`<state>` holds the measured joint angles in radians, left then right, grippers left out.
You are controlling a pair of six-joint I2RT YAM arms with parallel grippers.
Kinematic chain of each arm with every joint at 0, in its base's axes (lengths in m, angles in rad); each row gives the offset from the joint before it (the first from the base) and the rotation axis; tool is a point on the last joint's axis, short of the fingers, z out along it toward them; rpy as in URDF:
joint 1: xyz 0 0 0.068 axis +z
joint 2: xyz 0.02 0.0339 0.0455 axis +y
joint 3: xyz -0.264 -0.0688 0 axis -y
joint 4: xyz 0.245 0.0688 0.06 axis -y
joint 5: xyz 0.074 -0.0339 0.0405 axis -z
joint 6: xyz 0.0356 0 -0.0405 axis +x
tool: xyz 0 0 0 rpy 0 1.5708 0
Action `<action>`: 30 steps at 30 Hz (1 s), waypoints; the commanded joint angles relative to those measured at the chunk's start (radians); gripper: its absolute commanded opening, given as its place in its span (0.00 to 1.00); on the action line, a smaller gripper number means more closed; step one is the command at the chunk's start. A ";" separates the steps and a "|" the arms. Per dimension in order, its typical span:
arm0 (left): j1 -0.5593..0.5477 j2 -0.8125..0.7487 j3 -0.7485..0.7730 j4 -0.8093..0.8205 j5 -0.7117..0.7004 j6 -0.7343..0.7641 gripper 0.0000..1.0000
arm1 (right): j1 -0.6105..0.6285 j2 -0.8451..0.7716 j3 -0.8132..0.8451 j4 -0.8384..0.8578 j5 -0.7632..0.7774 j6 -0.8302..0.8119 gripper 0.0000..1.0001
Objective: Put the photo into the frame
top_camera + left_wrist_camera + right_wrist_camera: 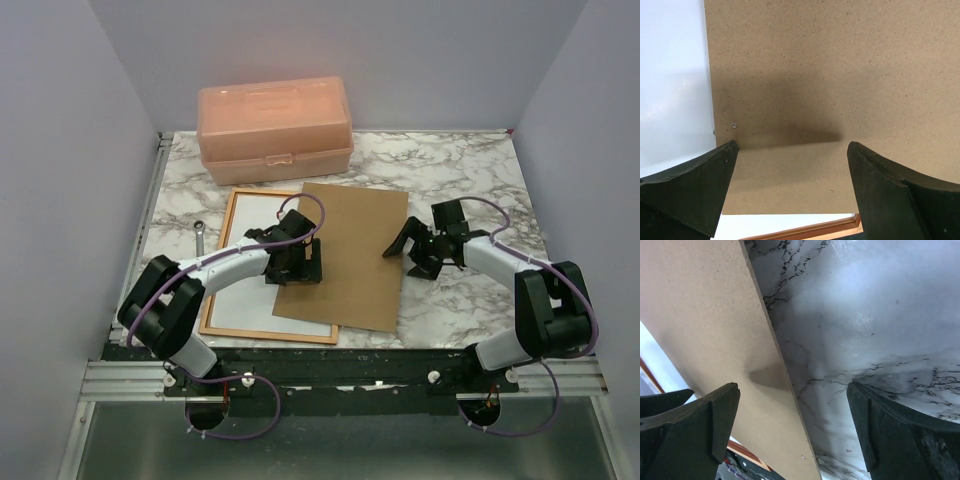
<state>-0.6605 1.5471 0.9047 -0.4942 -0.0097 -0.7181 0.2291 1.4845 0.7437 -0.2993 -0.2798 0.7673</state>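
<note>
My left gripper (792, 147) hung wide open over the backing board (350, 260), near its left edge. My right gripper (792, 390) was open too, above the marble table (470, 170) beside the board's right edge. The board overlapped the frame (262, 336). The photo (240, 305) lay inside it, white side up.

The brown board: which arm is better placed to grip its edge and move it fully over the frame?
Probably the right. The right gripper is open astride the free edge of the board, above the table. The left gripper hangs open over the flat face of the board, above the frame.
</note>
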 commanded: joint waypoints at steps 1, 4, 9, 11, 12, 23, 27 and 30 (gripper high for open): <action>0.009 0.024 -0.023 0.021 0.008 0.008 0.93 | -0.017 0.032 -0.050 0.079 -0.061 0.003 0.98; 0.010 0.024 -0.027 0.027 0.009 0.008 0.93 | -0.022 0.022 -0.096 0.183 -0.144 0.031 0.95; 0.012 0.026 -0.030 0.033 0.038 0.008 0.93 | -0.023 -0.020 -0.161 0.366 -0.273 0.103 0.83; 0.015 0.027 -0.030 0.034 0.039 0.008 0.93 | -0.022 -0.035 -0.187 0.441 -0.322 0.138 0.77; 0.014 0.025 -0.032 0.036 0.040 0.008 0.93 | -0.022 -0.040 -0.205 0.489 -0.342 0.157 0.72; 0.016 0.012 -0.038 0.037 0.042 0.009 0.93 | -0.023 -0.107 -0.281 0.720 -0.432 0.251 0.20; 0.016 -0.010 -0.040 0.034 0.048 0.006 0.93 | -0.023 -0.156 -0.252 0.613 -0.383 0.193 0.08; 0.015 -0.056 -0.037 0.020 0.046 0.004 0.93 | -0.022 -0.200 -0.225 0.533 -0.352 0.155 0.00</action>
<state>-0.6407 1.5291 0.8928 -0.4763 0.0162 -0.7113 0.2008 1.3411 0.4690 0.3172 -0.6598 0.9642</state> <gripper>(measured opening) 0.929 0.061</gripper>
